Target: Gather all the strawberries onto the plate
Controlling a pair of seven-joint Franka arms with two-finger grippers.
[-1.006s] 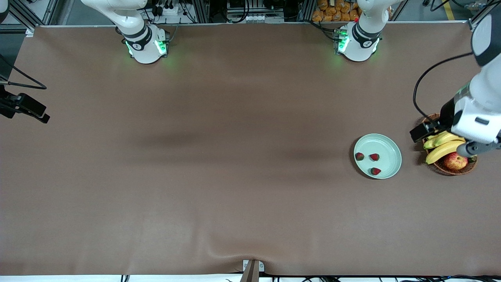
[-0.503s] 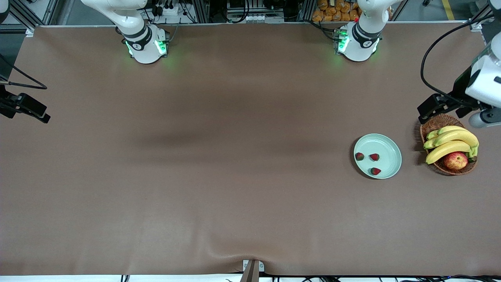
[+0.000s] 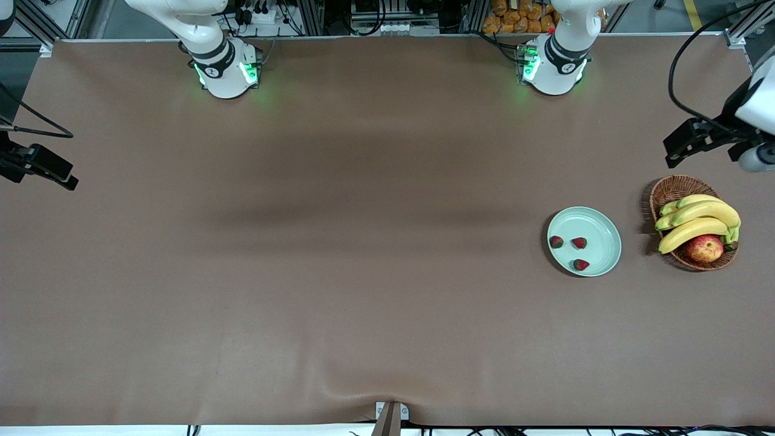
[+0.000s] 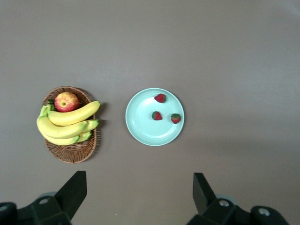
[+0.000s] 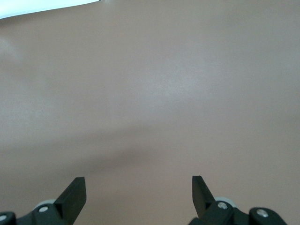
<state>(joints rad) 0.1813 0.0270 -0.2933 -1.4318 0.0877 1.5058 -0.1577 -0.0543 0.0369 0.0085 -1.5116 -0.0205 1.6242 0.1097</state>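
front view: all three strawberries (image 3: 572, 250) in plate (image 3: 605, 233), none touching each other
plate: toward left arm's end of table (image 3: 363, 242), beside wicker basket (image 3: 669, 192)
basket: bananas (image 3: 696, 221) plus an apple (image 3: 704, 248)
left gripper (image 4: 138, 194): up in the air over bare table near the basket, fingers spread wide, holding nothing
right gripper (image 5: 138, 194): over bare table at right arm's end, fingers wide apart, nothing between them

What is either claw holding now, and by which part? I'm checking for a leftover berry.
Nothing: left claw and right claw are both open and empty.
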